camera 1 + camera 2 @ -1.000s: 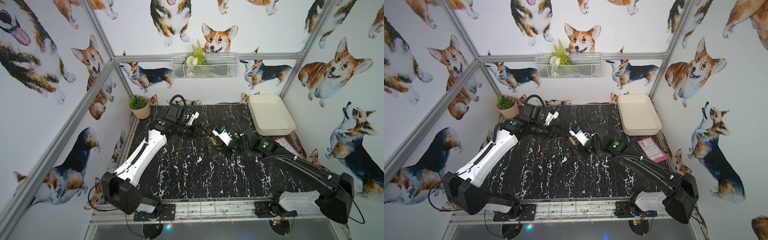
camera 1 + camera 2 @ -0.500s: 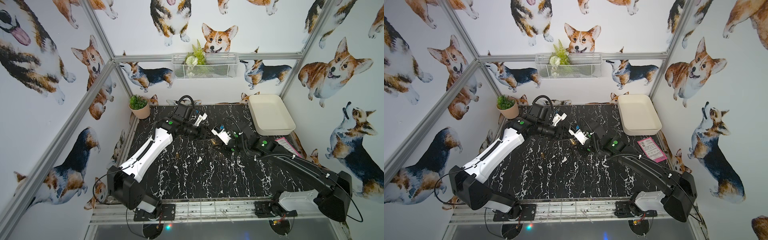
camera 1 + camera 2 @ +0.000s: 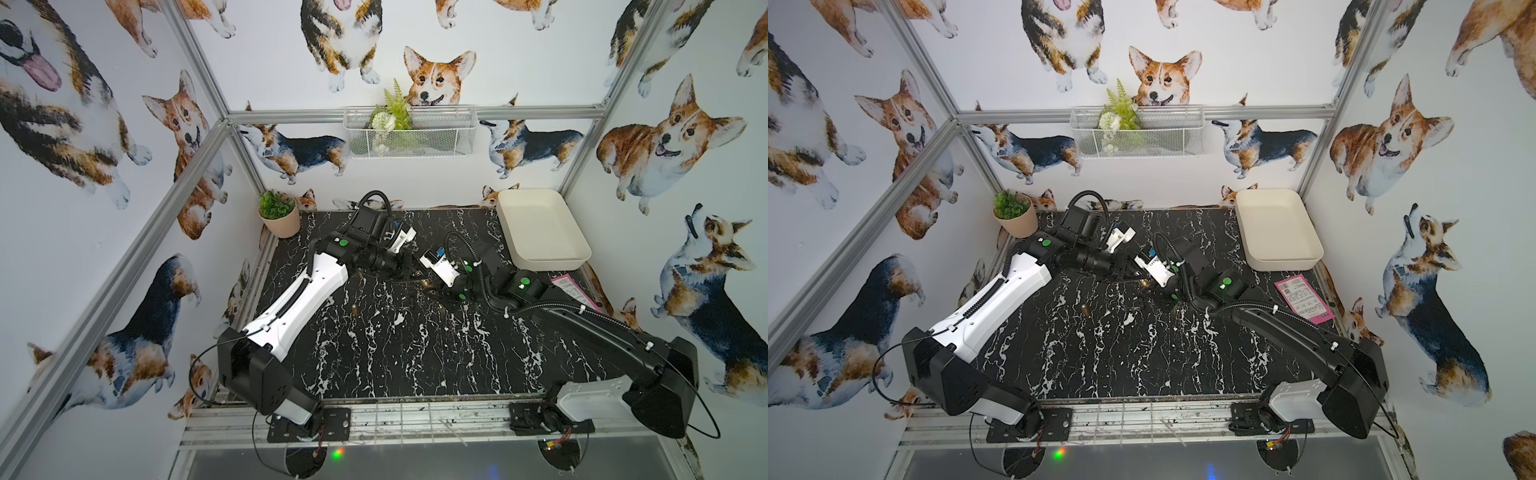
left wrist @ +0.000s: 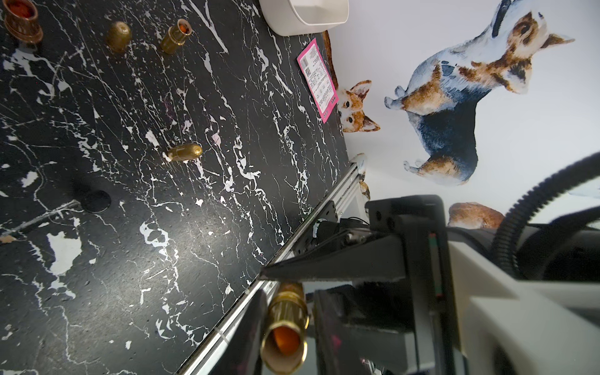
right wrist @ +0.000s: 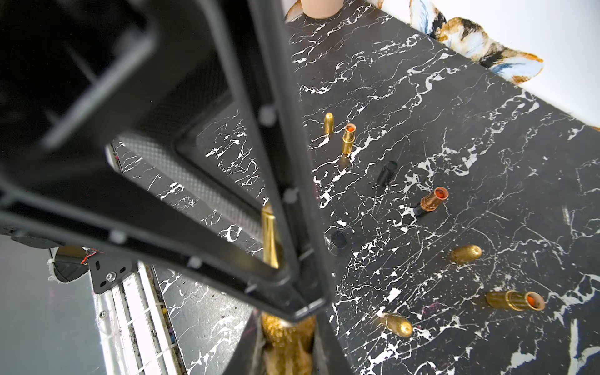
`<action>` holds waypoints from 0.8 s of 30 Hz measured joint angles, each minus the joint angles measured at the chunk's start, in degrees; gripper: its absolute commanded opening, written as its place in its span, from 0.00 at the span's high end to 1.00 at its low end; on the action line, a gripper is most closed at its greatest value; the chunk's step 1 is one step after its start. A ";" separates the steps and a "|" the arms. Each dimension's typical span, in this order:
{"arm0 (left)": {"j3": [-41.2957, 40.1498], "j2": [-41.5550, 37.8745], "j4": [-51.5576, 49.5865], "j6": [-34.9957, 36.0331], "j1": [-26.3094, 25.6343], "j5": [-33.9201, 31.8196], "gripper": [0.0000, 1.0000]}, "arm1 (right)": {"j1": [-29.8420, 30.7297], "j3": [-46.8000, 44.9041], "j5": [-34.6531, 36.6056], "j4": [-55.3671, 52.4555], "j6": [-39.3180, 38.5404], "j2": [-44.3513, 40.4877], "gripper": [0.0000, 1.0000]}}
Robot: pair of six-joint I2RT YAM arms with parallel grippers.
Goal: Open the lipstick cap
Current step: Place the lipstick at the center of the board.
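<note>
Two robot arms meet tip to tip above a black marble tabletop (image 3: 374, 353), toward its back. Between them they share one gold lipstick (image 4: 287, 311), held clear of the surface. The right gripper (image 5: 287, 354) is clamped tight on one end. The left gripper (image 4: 287, 345) is nearly closed, with a finger close on each side of the other end. Whether it is actually pinching the tube cannot be told. That end shows an open mouth with orange-red inside, so the cap probably sits in the right jaws. The step in hand looks like securing the second grip. The next move calls for a firm hold and a straight pull along the tube.
</note>
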 measured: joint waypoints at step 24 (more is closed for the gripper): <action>1.99 0.76 -3.06 2.14 -0.04 -0.57 0.84 | 0.11 0.50 1.88 -0.57 -1.27 0.04 0.59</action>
